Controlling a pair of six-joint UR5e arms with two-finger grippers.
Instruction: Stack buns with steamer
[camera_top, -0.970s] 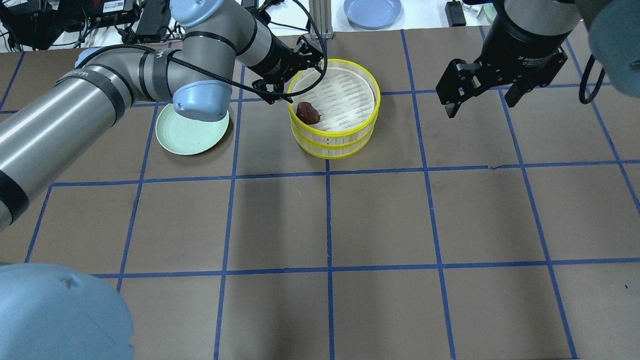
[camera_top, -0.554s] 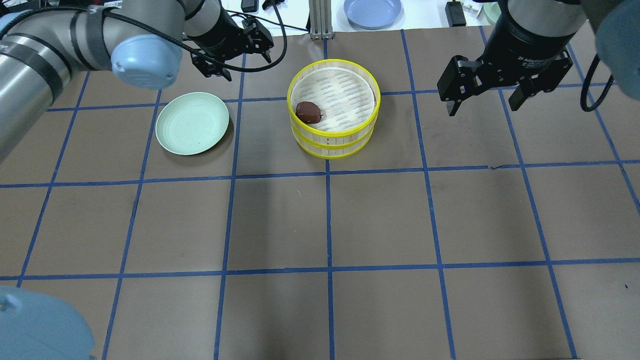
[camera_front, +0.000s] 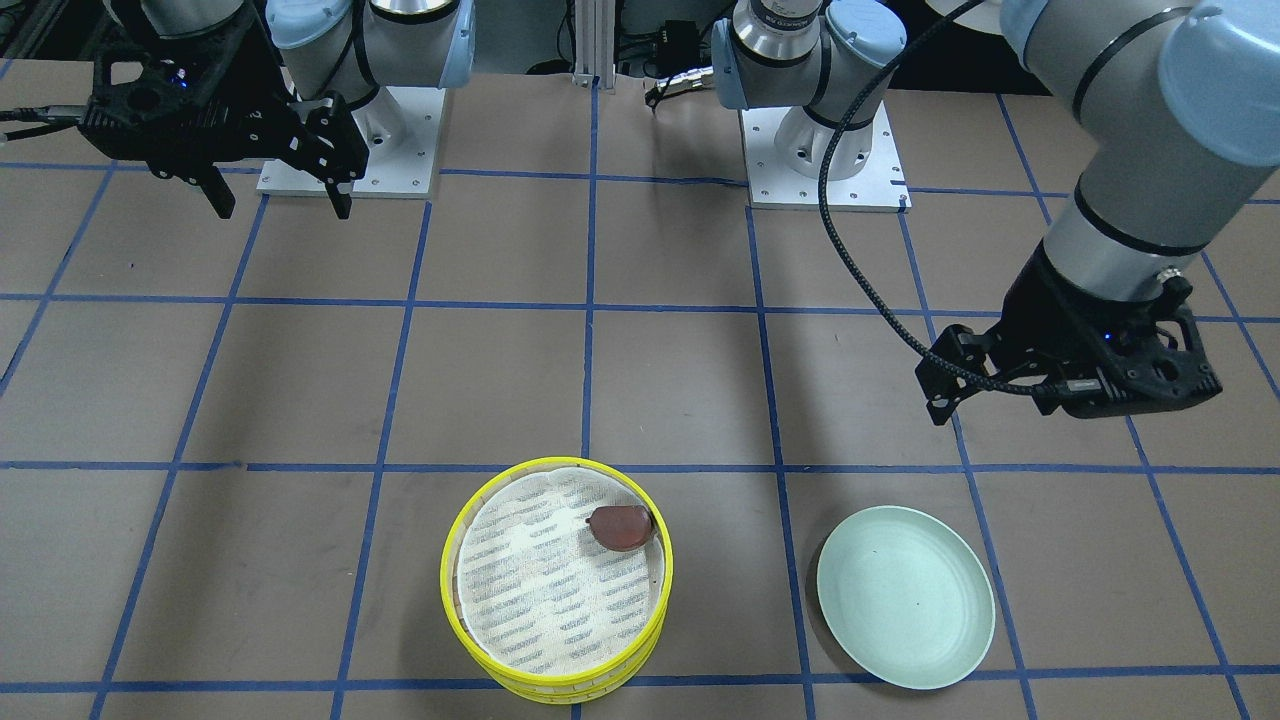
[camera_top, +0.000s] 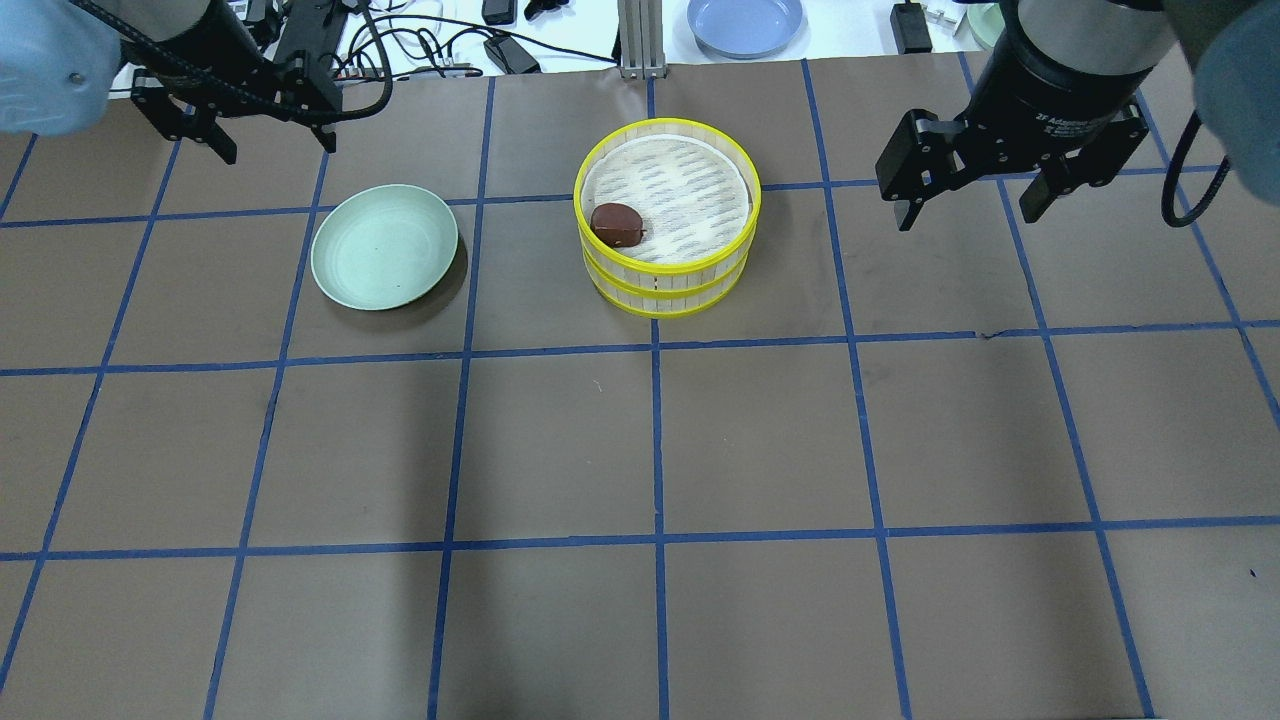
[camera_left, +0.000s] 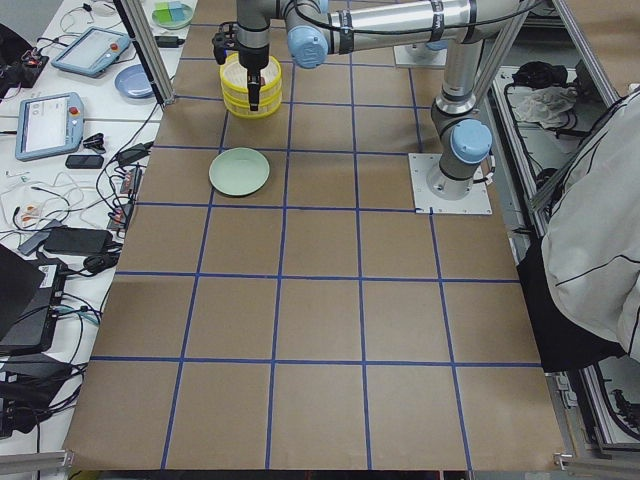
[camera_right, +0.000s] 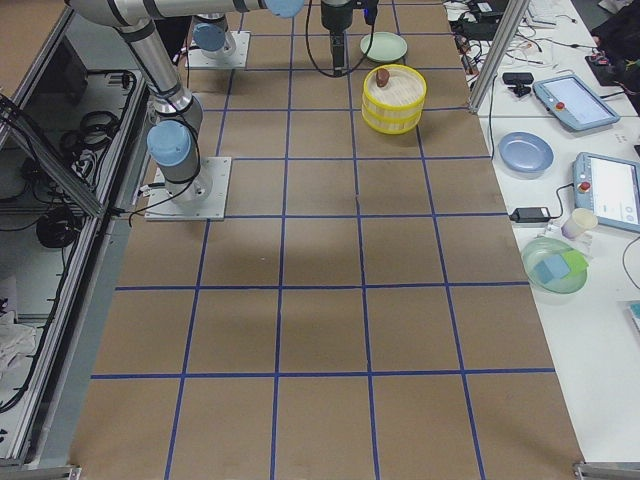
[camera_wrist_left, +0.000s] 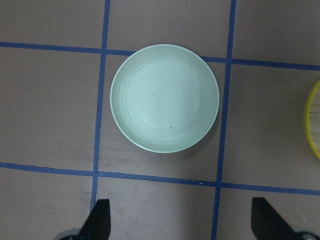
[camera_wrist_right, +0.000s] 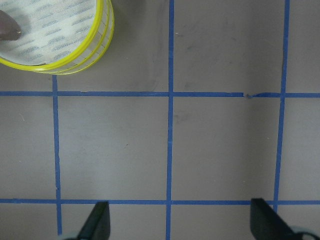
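The yellow-rimmed steamer (camera_top: 667, 215) stands as two stacked tiers at the far middle of the table. The dark reddish-brown bun (camera_top: 616, 223) lies on the top tier's liner near its left rim, and also shows in the front view (camera_front: 622, 527). The cream-white bun is hidden or out of view. My left gripper (camera_top: 277, 148) is open and empty, above the table beyond the pale green plate (camera_top: 385, 247). The left wrist view shows the plate (camera_wrist_left: 165, 97) bare. My right gripper (camera_top: 968, 212) is open and empty, to the right of the steamer (camera_wrist_right: 55, 35).
A blue plate (camera_top: 745, 22), cables and tablets lie on the white bench beyond the brown mat. A person (camera_left: 600, 250) stands at the table's near side in the left view. The mat has a blue tape grid.
My left arm has pulled away from the steamer's left rim, moving left, and now hangs beyond the green plate. The brown bun stays in the steamer. The right gripper has barely moved.
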